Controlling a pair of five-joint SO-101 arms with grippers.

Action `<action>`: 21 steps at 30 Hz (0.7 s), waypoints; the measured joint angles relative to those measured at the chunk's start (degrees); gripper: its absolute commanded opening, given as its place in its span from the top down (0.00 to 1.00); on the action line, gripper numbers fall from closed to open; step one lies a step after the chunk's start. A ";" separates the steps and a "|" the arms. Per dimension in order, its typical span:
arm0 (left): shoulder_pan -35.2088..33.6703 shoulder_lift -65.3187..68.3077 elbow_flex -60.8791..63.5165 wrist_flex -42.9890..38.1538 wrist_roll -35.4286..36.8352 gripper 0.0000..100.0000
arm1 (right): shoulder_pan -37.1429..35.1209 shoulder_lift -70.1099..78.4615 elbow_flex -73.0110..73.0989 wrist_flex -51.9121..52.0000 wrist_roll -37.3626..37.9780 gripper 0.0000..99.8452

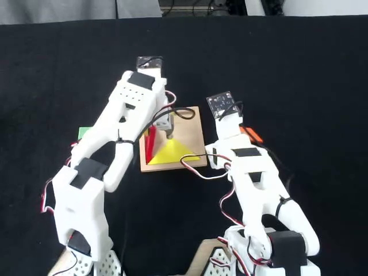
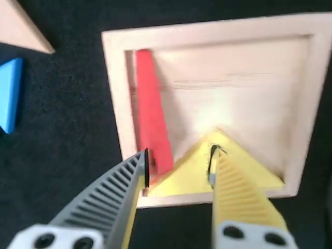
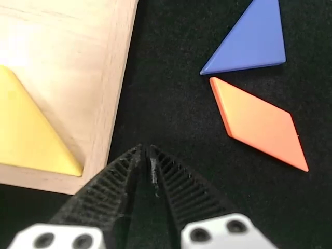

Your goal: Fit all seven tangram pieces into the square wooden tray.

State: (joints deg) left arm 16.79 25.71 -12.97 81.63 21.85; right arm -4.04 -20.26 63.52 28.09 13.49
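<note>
While wide-jawed, left tool (image 2: 179, 158) over yellow triangle (image 2: 189, 174) in tray (image 2: 207, 28).

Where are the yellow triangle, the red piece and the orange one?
yellow triangle (image 3: 28, 129), right wrist view, middle of its top face.
red piece (image 2: 151, 119), left wrist view, middle of its long face.
orange parallelogram (image 3: 258, 123), right wrist view, its centre.

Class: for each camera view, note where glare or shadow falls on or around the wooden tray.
Left wrist view: pale glare washes the tray floor beside the yellow triangle. Right wrist view: the tray's wood looks brightly lit. High view: the left arm overhangs the tray; the black cloth shows no distinct shadows.
</note>
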 measured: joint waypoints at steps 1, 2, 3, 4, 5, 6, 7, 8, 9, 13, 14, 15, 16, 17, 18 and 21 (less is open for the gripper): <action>0.44 0.00 -0.35 0.09 0.00 0.79 | 0.00 0.00 0.00 0.00 0.00 0.99; 0.97 0.00 -0.70 0.35 0.00 0.79 | 0.00 0.00 0.00 0.00 0.00 0.99; 1.41 0.00 -0.97 0.44 -0.09 0.79 | 0.00 0.00 0.00 0.00 0.00 0.99; 1.67 0.00 -1.14 0.44 -0.18 0.79 | 0.00 0.00 0.00 0.00 0.00 0.99; 1.76 0.00 -1.14 0.26 -0.18 0.79 | 0.00 0.00 0.00 0.00 0.00 0.99; 1.76 0.00 -1.14 -0.26 -0.18 0.79 | 0.00 0.00 0.00 0.00 0.00 0.99; 1.76 0.00 -1.14 -0.70 -0.18 0.79 | 0.00 0.00 0.00 0.00 0.00 0.99; 1.67 0.00 -1.14 -1.49 -0.18 0.79 | 0.00 0.00 0.00 0.00 0.00 0.99; 1.67 0.00 -1.14 -2.64 -0.18 0.79 | 0.00 0.00 0.00 0.00 0.00 0.99; 2.02 1.49 -1.14 -11.16 -0.18 0.79 | 1.14 0.00 0.00 0.00 0.09 0.99; 2.46 2.20 -0.88 -14.07 -0.18 0.79 | 2.99 0.00 0.00 0.00 -0.26 0.99; 2.99 2.99 -0.26 -17.14 -0.18 0.79 | 4.57 0.00 0.00 0.00 -1.32 0.99; 3.52 3.78 0.44 -19.43 -0.18 0.79 | 5.45 0.00 0.00 0.00 -2.46 0.99; 4.04 4.75 0.70 -20.75 -0.18 0.79 | 6.24 0.00 0.00 0.00 -3.43 0.99; 4.48 5.54 0.79 -21.27 -0.18 0.79 | 6.95 0.00 0.00 0.00 -4.31 0.99; 4.84 6.68 0.79 -22.15 -0.18 0.79 | 7.12 0.00 0.00 0.00 -4.57 0.99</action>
State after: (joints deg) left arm 21.63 32.40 -12.18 59.47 21.67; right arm 3.08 -20.26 63.52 28.09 8.92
